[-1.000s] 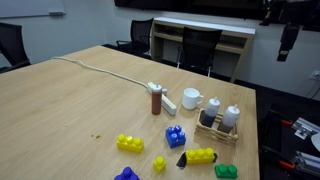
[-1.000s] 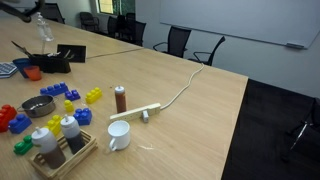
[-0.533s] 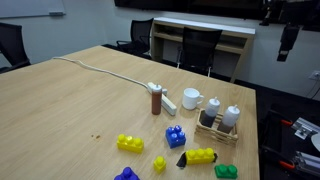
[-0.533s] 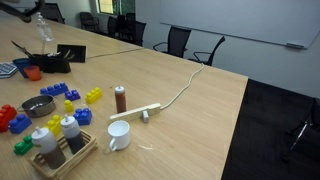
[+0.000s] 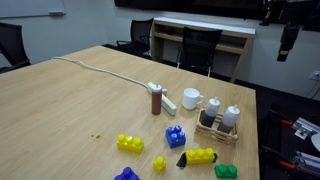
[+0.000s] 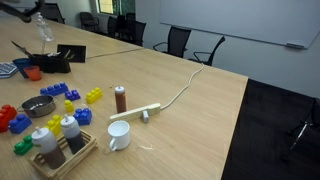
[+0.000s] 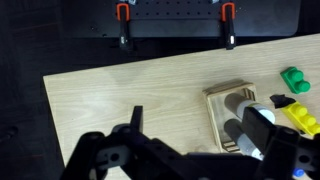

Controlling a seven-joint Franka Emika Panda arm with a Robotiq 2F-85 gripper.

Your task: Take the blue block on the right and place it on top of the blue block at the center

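A blue block (image 5: 176, 136) sits mid-table near the front, also seen in an exterior view (image 6: 82, 116). Another blue block (image 5: 126, 175) lies at the frame's bottom edge, partly cut off. My gripper (image 5: 286, 52) hangs high above the table's far right side, well away from both. In the wrist view the gripper (image 7: 205, 130) is open and empty, its dark fingers (image 7: 135, 125) spread over the table edge. A blue block partly shows in the bottom right corner of the wrist view.
A wooden tray with two shakers (image 5: 220, 122) (image 7: 240, 115) lies under the gripper. Yellow blocks (image 5: 130, 143), a yellow-and-black piece (image 5: 200, 156) and a green block (image 5: 227, 171) (image 7: 294, 80) lie nearby. A brown bottle (image 5: 157, 100), white mug (image 5: 192, 99) and power strip (image 5: 162, 95) stand behind.
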